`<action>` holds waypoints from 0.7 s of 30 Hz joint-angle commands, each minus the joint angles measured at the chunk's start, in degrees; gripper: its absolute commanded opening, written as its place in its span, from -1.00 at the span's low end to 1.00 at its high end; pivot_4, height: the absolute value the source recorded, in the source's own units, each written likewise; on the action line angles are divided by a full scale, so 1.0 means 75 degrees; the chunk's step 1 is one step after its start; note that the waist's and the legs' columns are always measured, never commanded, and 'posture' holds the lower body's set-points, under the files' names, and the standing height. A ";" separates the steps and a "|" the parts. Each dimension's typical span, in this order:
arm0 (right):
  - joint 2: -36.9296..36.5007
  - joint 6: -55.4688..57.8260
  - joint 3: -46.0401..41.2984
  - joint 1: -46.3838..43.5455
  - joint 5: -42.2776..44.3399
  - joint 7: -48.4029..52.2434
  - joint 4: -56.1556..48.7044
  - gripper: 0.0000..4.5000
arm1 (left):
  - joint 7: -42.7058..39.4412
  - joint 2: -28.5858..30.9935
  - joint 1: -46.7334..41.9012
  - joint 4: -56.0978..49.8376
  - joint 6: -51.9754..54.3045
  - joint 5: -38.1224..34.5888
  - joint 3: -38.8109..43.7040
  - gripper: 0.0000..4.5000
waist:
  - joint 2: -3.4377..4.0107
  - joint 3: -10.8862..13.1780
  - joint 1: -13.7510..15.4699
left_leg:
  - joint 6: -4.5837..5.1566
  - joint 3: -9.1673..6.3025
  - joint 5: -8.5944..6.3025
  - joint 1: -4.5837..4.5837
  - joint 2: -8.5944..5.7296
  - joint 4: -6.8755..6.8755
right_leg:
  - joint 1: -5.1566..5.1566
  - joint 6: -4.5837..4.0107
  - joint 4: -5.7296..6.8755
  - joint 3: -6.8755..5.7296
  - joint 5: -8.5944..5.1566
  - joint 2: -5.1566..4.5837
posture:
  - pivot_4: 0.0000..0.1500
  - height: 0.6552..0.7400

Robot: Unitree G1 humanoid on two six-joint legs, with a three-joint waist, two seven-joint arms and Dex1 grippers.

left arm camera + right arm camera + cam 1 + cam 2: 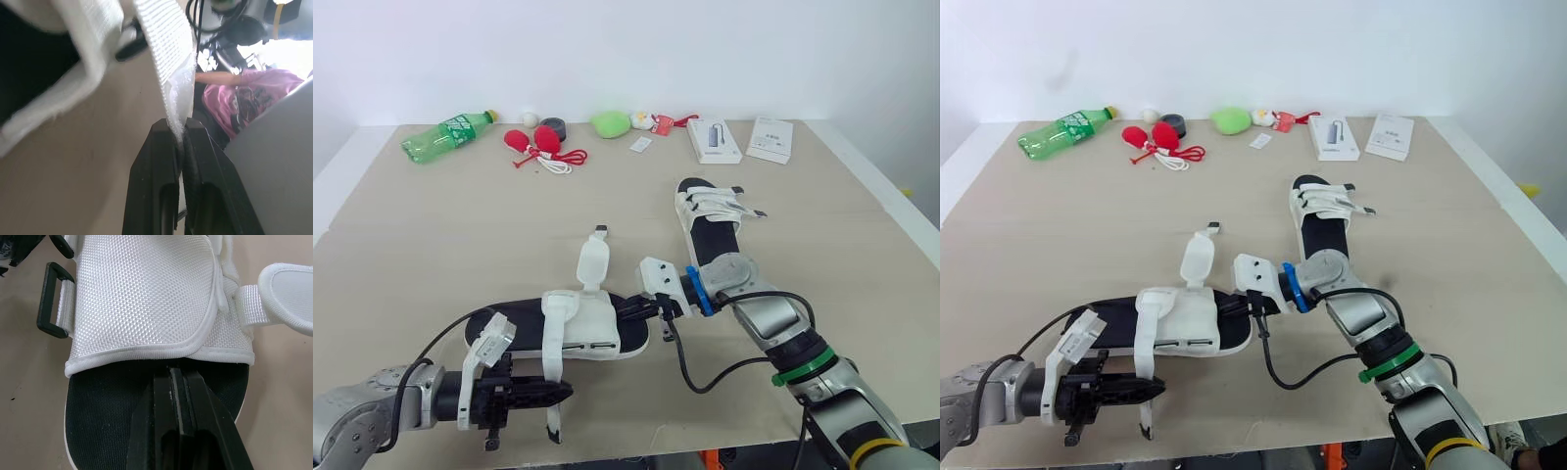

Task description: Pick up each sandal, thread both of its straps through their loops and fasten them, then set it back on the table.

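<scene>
**Step in hand:** threading a strap on the near sandal (582,328), which lies by the worktop's near edge, left of centre.

- **L gripper** (566,393): fingers clamped partway along the webbing strap (166,44).
- **R gripper** (177,374): fingers together, tips on the black footbed at the upper's edge.
- **Rec. method:** hold the strap flat, no twist. Aim its end at the black loop (49,298) while the R arm steadies the sole.
- **Appearance:** white mesh upper, black footbed, white sole. Straps are unfastened.
- **Second sandal** (710,220): lies right of centre.
</scene>
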 commanded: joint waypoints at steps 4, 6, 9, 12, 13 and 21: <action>-0.0232 0.0156 0.0107 0.0106 -0.0295 0.0019 0.0186 -1.00 | 0.0323 -0.0101 -0.0610 0.0021 0.0392 -0.0930 0.0635 -0.99 | 0.0001 0.0000 0.0002 | 0.0000 -0.0001 0.0000 0.0000 0.0000 0.0001 | 0.0002 0.0001 0.0000 -0.0001 0.0000 0.0000 | 1.00 1.00; -0.0204 0.0150 0.0108 0.0077 -0.0298 0.0007 0.0219 -1.00 | 0.0399 -0.0065 -0.0912 0.0138 0.0519 -0.1225 0.0838 -0.99 | 0.0001 0.0000 0.0004 | 0.0001 -0.0003 0.0000 0.0000 0.0000 0.0003 | 0.0004 0.0001 0.0000 -0.0002 0.0000 0.0002 | 1.00 1.00; -0.0148 0.0130 0.0127 0.0049 -0.0303 -0.0013 0.0250 -1.00 | 0.0750 -0.0104 -0.1658 0.0535 0.0674 -0.1424 0.1056 -0.99 | 0.0001 0.0000 0.0013 | 0.0001 -0.0004 0.0001 0.0000 0.0000 0.0005 | 0.0009 0.0002 0.0001 -0.0002 -0.0001 0.0003 | 1.00 1.00; -0.0117 0.0125 0.0120 0.0035 -0.0299 -0.0037 0.0268 -1.00 | 0.1281 -0.0361 -0.2338 0.0880 0.0824 -0.1626 0.1070 -0.99 | -0.0001 -0.0001 0.0022 | 0.0002 -0.0021 0.0001 0.0000 -0.0001 0.0014 | 0.0016 0.0005 0.0001 -0.0006 0.0001 0.0016 | 1.00 1.00; -0.0116 0.0121 0.0117 0.0032 -0.0300 -0.0043 0.0275 -1.00 | 0.1485 -0.0467 -0.2544 0.0963 0.0918 -0.1790 0.1080 -0.99 | -0.0001 -0.0001 0.0019 | 0.0002 -0.0020 0.0001 0.0001 -0.0001 0.0014 | 0.0022 0.0007 0.0001 -0.0004 0.0003 0.0014 | 1.00 1.00; -0.0161 0.0163 0.0067 0.0078 -0.0311 -0.0107 0.0220 -1.00 | 0.1754 -0.0401 -0.3518 0.1391 0.1417 -0.2168 0.1023 -0.99 | -0.0005 -0.0003 0.0038 | 0.0007 -0.0051 0.0005 -0.0014 0.0000 0.0020 | 0.0035 0.0011 0.0014 -0.0004 0.0007 0.0040 | 1.00 1.00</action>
